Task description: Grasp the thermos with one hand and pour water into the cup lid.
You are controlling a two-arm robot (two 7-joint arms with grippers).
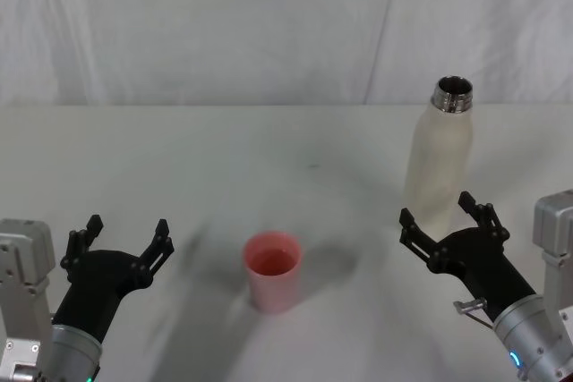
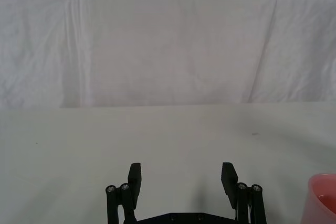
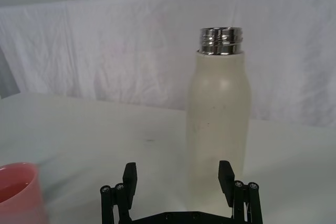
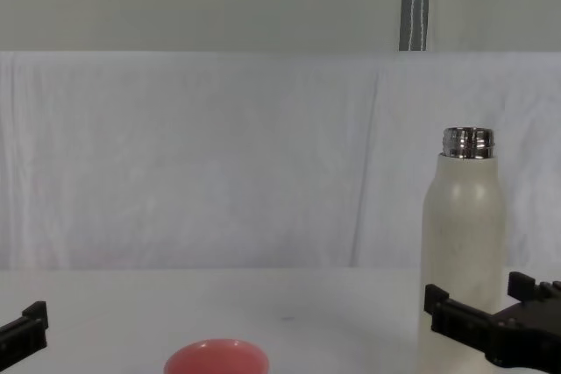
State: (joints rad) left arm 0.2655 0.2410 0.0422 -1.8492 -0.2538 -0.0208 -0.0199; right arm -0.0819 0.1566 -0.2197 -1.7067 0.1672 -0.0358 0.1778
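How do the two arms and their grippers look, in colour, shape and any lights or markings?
Both arms look alike. Each gripper, left gripper and right gripper, is matte black and angular, with two flat fingers on linkages showing small silver pivot screws. Behind each comes a tapered black forearm, then a grey-metal wrist ring and a boxy light-grey housing. A small blue-green light glows on each wrist.

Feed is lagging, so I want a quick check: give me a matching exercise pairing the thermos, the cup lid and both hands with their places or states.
Things:
1. thermos
2. cup lid
3. left hand
4. right hand

States:
A. open, just short of the bottle
B. upright, uncapped, on the robot's right
C. open, left of the pink cup
D. near the table's middle

Pairs: 1-B, 2-D, 3-C, 4-A
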